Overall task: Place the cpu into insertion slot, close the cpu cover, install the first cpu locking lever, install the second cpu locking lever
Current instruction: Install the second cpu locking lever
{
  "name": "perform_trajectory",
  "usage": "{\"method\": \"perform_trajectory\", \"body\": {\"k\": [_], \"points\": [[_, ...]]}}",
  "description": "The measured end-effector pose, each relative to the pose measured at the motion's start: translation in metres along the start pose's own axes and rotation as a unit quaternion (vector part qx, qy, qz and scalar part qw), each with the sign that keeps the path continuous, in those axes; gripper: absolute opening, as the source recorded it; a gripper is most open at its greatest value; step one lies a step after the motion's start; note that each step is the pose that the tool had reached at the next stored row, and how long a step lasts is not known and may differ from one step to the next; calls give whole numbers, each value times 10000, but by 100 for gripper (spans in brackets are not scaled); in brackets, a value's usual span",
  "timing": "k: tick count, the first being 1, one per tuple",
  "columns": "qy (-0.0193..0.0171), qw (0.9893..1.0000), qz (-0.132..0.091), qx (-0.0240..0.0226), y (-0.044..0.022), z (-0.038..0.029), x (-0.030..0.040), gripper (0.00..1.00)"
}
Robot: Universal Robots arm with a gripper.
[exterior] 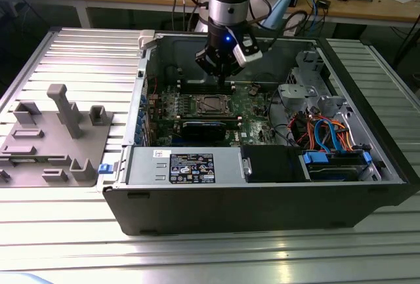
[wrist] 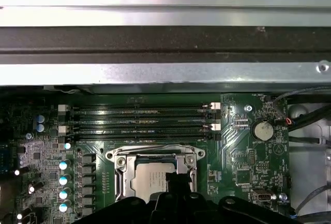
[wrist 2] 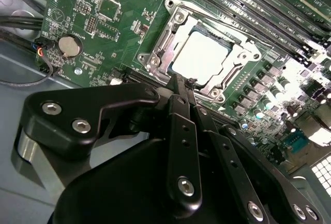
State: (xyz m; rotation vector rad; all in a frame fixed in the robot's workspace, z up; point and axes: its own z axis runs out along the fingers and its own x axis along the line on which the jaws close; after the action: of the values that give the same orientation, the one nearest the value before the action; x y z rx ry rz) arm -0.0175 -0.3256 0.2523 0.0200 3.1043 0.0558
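Note:
The cpu (wrist 2: 199,56), a pale silver square, lies flat in the insertion slot (exterior: 191,105) on the green motherboard (wrist 2: 108,22). The silver cpu cover (wrist 2: 242,57) lies down around it, and the chip shows through its window. My gripper (wrist 2: 184,82) hangs just above the socket's far edge with its black fingers (wrist 2: 177,105) pressed together and nothing between them. In the first wrist view the fingertips (wrist: 173,179) overlap the cpu (wrist: 147,178) and the cover's frame (wrist: 155,155). In the exterior view the gripper (exterior: 224,77) hovers over the cpu (exterior: 211,104) inside the open case.
Long black memory slots (wrist: 139,121) run beside the socket, with the case's metal wall (wrist: 165,74) behind them. A coin battery (wrist: 264,129), a drive cage with orange and blue cables (exterior: 328,133) and the power supply (exterior: 190,166) sit nearby. A grey fixture (exterior: 59,133) stands at the exterior view's left.

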Motion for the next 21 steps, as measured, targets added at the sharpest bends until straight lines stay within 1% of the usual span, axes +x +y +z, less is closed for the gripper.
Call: {"method": "perform_trajectory", "body": {"k": [3, 7, 9, 10, 12, 16, 18, 21], "points": [[0, 10000, 16, 1, 1, -25, -1, 11], [-6, 9999, 155, 4, 2, -36, -2, 11], [0, 9998, 188, -2, -1, -38, -1, 11], [4, 9998, 189, -21, -8, -38, -2, 11], [13, 9998, 190, -42, -17, -37, -2, 11], [42, 9997, 194, -143, -65, -39, -3, 11], [44, 9997, 195, -159, -91, -40, -3, 11], [44, 9997, 195, -160, -123, -39, -3, 11]]}}
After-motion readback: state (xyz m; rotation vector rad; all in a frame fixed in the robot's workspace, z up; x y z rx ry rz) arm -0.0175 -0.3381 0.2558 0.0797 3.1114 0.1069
